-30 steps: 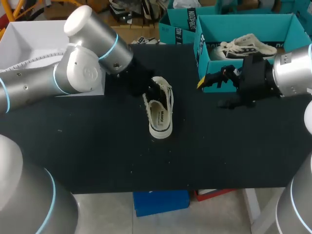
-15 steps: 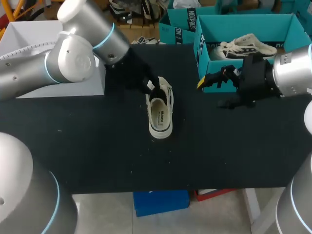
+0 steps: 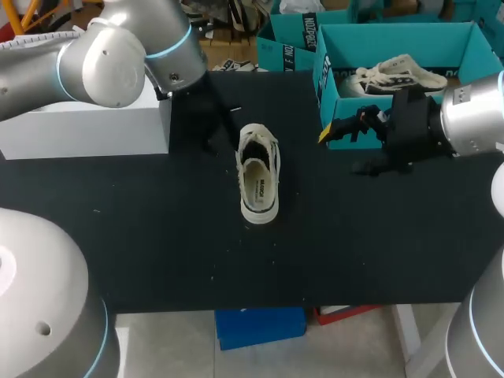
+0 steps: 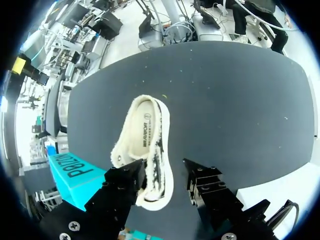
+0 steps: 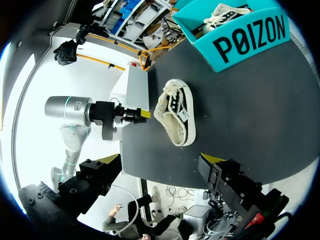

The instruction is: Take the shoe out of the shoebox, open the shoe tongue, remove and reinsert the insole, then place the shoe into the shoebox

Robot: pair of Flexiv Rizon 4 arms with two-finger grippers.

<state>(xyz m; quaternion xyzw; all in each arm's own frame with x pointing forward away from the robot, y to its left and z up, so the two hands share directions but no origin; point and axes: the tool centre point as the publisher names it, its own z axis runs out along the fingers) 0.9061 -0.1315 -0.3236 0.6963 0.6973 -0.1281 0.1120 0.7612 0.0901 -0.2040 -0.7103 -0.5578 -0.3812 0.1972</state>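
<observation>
Black table (image 3: 157, 236) fills mid-frame; the shoe (image 3: 259, 175) lies at its centre, left of the teal shoebox (image 3: 327, 87) at upper right. Left gripper (image 4: 164, 175), fingers spread, has drawn back from the shoe toward upper left. Right gripper (image 3: 340, 150) stays spread and empty beside the shoebox.

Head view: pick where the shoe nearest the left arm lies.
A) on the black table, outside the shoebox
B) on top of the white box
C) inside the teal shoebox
A: the shoe lies sole-down on the black table, apart from the teal shoebox.
</observation>
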